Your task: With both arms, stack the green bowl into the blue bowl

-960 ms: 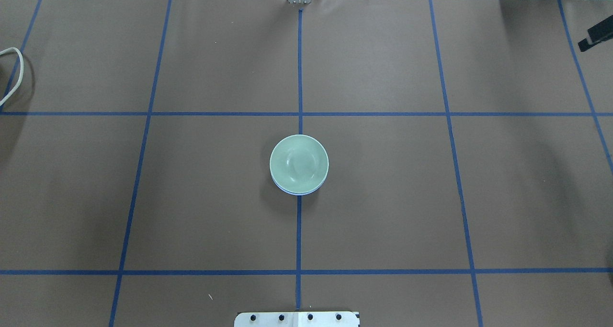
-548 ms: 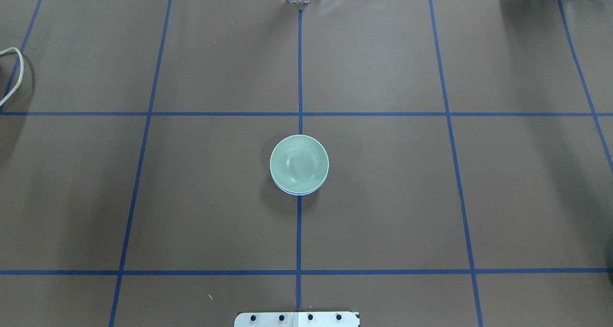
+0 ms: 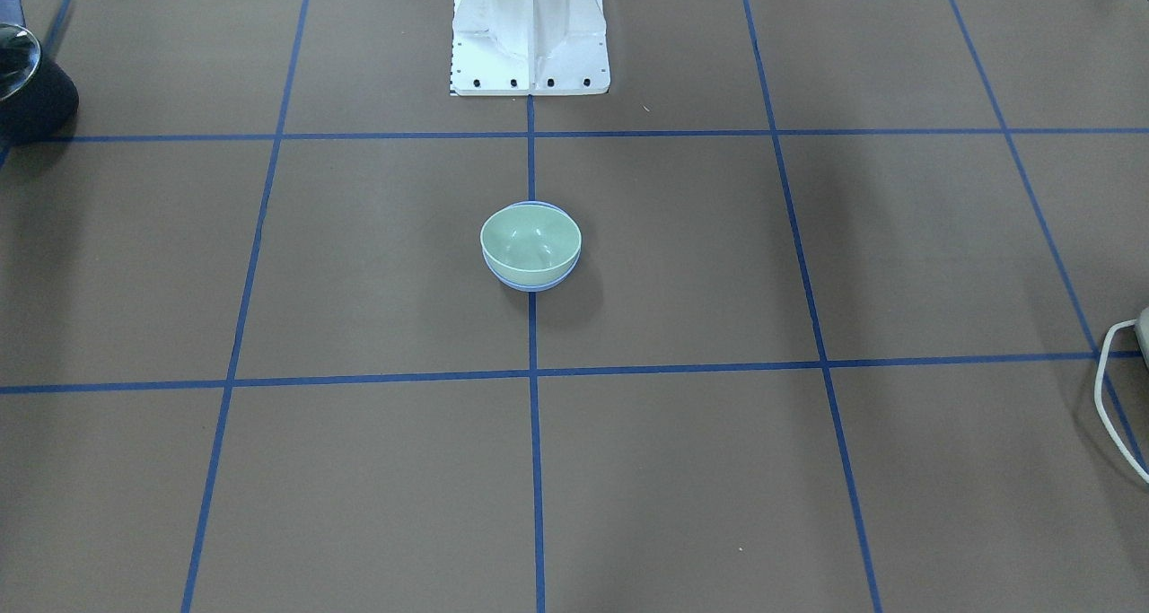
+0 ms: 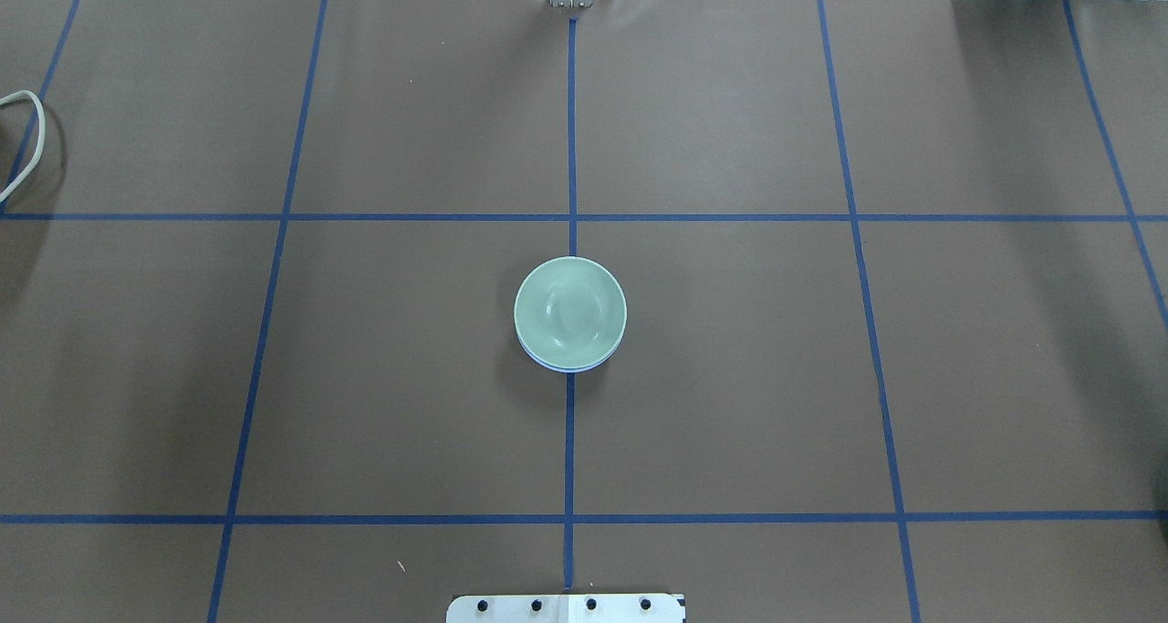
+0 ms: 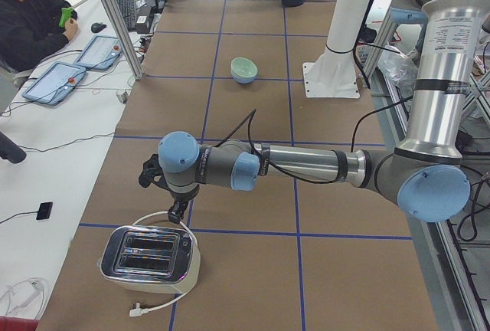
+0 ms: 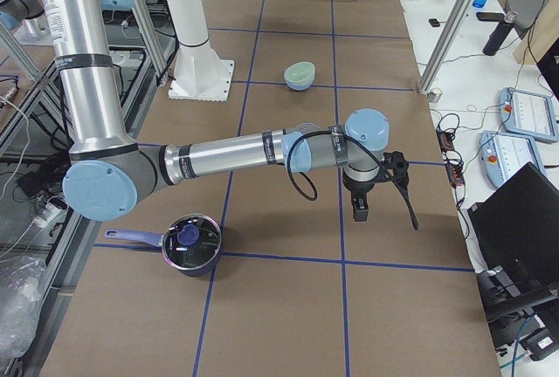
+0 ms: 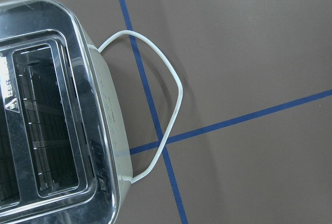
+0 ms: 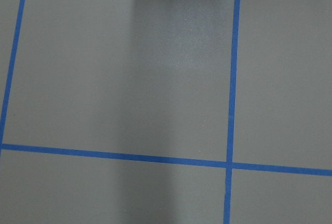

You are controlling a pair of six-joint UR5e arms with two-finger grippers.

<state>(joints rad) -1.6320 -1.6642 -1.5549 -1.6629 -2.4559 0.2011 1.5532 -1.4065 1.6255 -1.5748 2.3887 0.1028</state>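
The green bowl [image 4: 570, 309] sits nested inside the blue bowl [image 4: 566, 367] at the table's middle; only the blue bowl's rim and lower wall show beneath it [image 3: 531, 283]. The stack also shows in the front-facing view [image 3: 530, 239] and both side views [image 5: 243, 67] [image 6: 300, 72]. My left gripper [image 5: 178, 210] hangs over the table's left end, just above a toaster, far from the bowls. My right gripper [image 6: 359, 211] points down over the table's right end, also far from them. Both show only in the side views, and both are open.
A chrome toaster [image 5: 149, 258] with a white cord [image 7: 171, 79] stands at the left end. A dark pot with a lid [image 6: 190, 243] sits at the right end. The white pedestal [image 3: 530, 30] stands at the robot's side. People and tablets are beyond the far edge.
A black gripper part at the overhead view's right edge one second ago has moved out of that view. The bowls have not moved.
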